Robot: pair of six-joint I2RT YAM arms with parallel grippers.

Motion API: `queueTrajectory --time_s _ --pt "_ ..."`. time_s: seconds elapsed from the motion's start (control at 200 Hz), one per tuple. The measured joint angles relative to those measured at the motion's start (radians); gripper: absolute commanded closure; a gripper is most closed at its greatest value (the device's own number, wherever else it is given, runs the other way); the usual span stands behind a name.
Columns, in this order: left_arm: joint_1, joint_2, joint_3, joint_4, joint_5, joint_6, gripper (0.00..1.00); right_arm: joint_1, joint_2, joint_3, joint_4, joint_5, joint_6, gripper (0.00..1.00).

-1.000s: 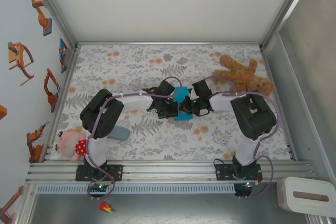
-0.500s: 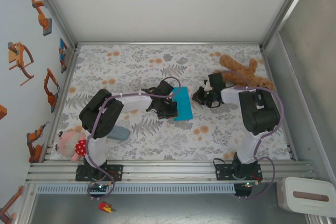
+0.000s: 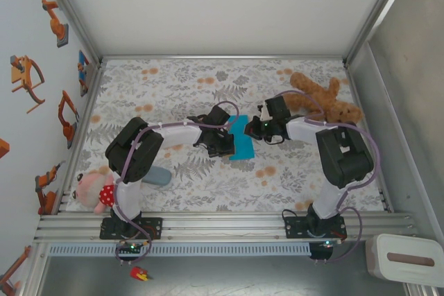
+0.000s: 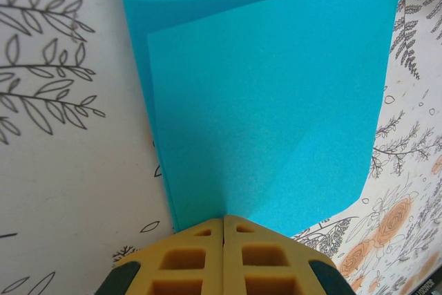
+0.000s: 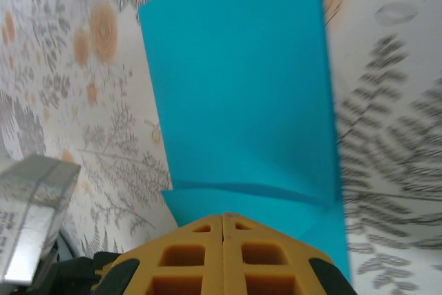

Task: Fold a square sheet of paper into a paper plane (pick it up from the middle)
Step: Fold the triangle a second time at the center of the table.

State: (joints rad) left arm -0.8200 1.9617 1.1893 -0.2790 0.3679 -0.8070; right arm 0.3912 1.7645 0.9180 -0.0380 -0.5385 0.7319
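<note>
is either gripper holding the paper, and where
Cannot tell. The left gripper and right gripper are shut, the left's tips against the folded paper, possibly just pressing, the right's raised over its right edge.

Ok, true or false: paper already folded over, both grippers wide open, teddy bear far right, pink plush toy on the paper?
The turquoise paper is folded, one layer over another: true.
Both grippers wide open: false; the left gripper and the right gripper are shut, the left's tips at the paper.
The teddy bear lies far right on the table: true.
The pink plush toy sits on the paper: false; it lies at the near left edge, apart from it.
</note>
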Motion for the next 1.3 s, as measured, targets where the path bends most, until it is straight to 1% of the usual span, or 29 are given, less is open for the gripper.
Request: queueTrajectory --time_s 0.225,0.351,0.451,0.646,0.846,0.977,1.052,1.302 --pt "0.002 0.000 0.004 0.003 0.000 0.000 1.00 0.002 0.075 0.014 -0.035 0.009 -0.012 1.00" --pt "0.002 0.000 0.005 0.037 -0.001 -0.001 0.96 -0.002 0.080 0.019 -0.037 0.008 -0.019 1.00" --pt "0.002 0.001 0.019 0.063 0.002 -0.005 0.96 -0.002 0.080 0.019 -0.037 0.008 -0.023 1.00" --pt "0.002 0.065 0.109 0.114 0.035 -0.013 0.97 -0.002 0.081 0.019 -0.036 0.010 -0.023 1.00" --pt "0.005 0.093 0.119 0.102 0.051 -0.015 1.00 -0.004 0.081 0.020 -0.037 0.016 -0.023 1.00" --pt "0.004 0.095 0.085 0.104 0.055 -0.015 1.00 -0.007 0.085 0.025 -0.047 0.015 -0.023 1.00" --pt "0.008 0.081 0.051 0.132 0.064 -0.015 1.00 -0.009 0.089 0.029 -0.052 0.014 -0.023 1.00" --pt "0.009 -0.017 -0.093 0.161 0.070 -0.015 1.00 -0.014 0.098 0.042 -0.071 0.002 -0.023 1.00"
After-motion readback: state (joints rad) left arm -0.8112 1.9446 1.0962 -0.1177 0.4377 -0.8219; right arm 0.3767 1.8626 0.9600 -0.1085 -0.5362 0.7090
